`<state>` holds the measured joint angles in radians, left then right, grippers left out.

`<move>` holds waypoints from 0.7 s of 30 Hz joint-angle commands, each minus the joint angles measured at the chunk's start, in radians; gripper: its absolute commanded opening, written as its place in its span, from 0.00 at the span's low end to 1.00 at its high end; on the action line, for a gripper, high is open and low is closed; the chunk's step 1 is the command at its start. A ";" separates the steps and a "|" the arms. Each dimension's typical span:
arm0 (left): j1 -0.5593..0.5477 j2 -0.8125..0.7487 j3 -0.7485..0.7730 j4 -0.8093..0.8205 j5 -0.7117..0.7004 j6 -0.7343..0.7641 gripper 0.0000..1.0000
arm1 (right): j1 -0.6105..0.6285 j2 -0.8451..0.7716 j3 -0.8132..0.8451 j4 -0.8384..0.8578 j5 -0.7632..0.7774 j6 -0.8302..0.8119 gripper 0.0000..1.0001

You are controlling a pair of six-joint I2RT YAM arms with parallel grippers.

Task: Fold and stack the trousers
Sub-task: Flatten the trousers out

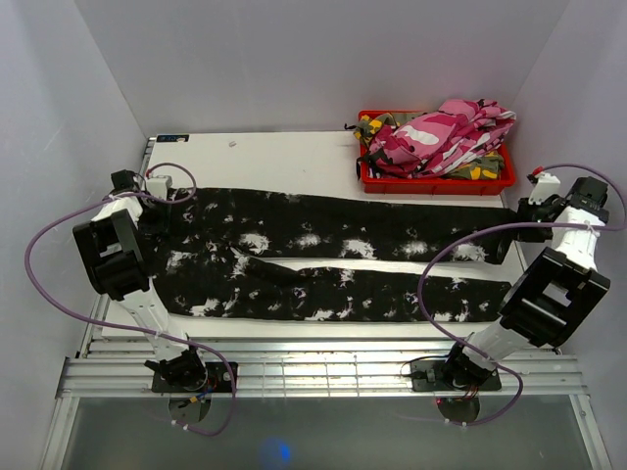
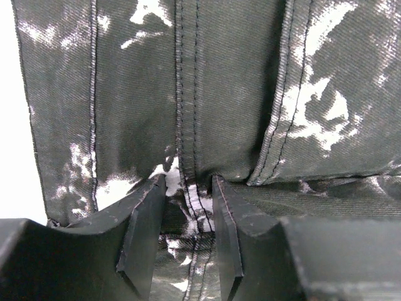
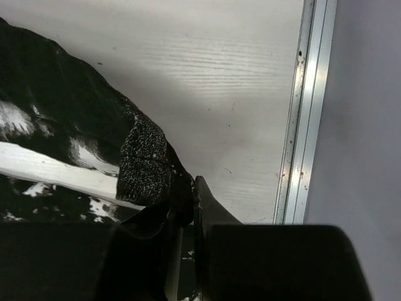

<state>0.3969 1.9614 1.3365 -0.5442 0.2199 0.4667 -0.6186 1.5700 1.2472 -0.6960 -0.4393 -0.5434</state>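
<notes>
The black trousers [image 1: 323, 264] with white splotches lie spread flat across the table, waist at the left, legs running right. My left gripper [image 1: 157, 206] is at the waist. In the left wrist view its fingers [image 2: 144, 213] stand apart, the gripper [image 2: 188, 188] open astride a stitched seam of the black cloth [image 2: 219, 94]. My right gripper [image 1: 524, 217] is at the far leg's hem. In the right wrist view it [image 3: 185, 194] is shut on the hem of the black cloth [image 3: 56, 144].
A red bin [image 1: 436, 186] at the back right holds pink-white camouflage trousers [image 1: 446, 132] and green-yellow camouflage trousers [image 1: 377, 125]. The table's metal edge rail [image 3: 301, 125] runs close to the right gripper. White walls close in on three sides.
</notes>
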 commanded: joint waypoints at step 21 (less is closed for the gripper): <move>0.031 -0.317 -0.097 -0.175 0.070 0.110 0.65 | 0.040 -0.114 0.009 -0.302 0.230 -0.354 0.72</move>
<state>0.4236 1.7329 1.2819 -0.6746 0.2550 0.5415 -0.5705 1.5024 1.3056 -0.8101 -0.2646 -0.7940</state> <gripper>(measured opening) 0.648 0.729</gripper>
